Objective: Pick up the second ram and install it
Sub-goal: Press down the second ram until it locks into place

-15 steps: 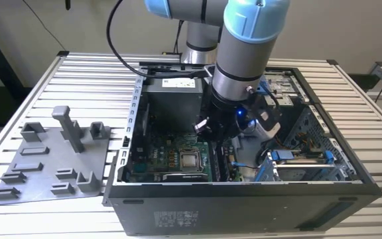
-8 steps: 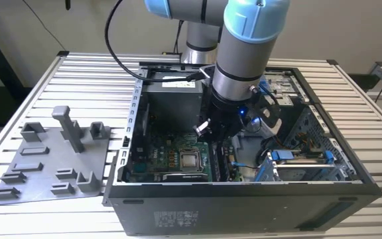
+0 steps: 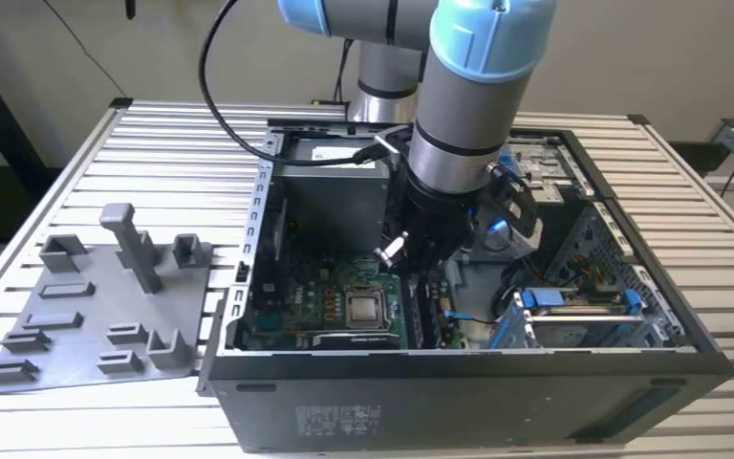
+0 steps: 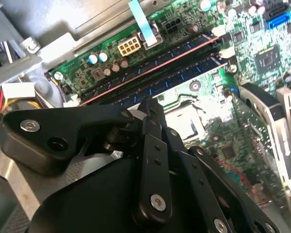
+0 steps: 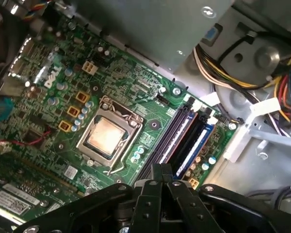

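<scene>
Green board under your pincer (image 5: 157, 170) | fingers pressed together, gripping nothing | ram (image 5: 173, 138) sits just beyond the tips, upright in a slot (image 5: 196, 145), long axis running straight away from the pincer.

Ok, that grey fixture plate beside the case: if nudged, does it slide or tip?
The grey fixture plate lies flat and broad, so tipping seems unlikely. It looks like thin moulded plastic, probably light and stiff, so it would likely slide on the smooth slatted table.
</scene>
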{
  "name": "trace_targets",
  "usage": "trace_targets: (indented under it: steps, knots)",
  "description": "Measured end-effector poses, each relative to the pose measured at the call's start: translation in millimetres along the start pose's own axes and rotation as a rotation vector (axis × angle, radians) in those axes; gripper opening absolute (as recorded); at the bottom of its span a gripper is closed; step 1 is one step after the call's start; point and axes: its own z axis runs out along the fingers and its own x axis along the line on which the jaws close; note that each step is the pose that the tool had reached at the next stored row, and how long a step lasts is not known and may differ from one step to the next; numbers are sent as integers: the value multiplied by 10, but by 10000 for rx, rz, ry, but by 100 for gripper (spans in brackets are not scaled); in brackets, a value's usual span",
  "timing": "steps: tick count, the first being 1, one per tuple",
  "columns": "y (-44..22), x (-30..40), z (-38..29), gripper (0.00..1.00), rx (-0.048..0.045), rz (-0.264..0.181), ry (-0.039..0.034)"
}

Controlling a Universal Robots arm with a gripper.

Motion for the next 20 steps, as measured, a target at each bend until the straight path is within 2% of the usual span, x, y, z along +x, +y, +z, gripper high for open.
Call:
trace_targets:
  steps: [5,20]
  knots:
    - [0,0,4,11,12,-751,-12]
    - [2,4,18,11,-14,-3155,53]
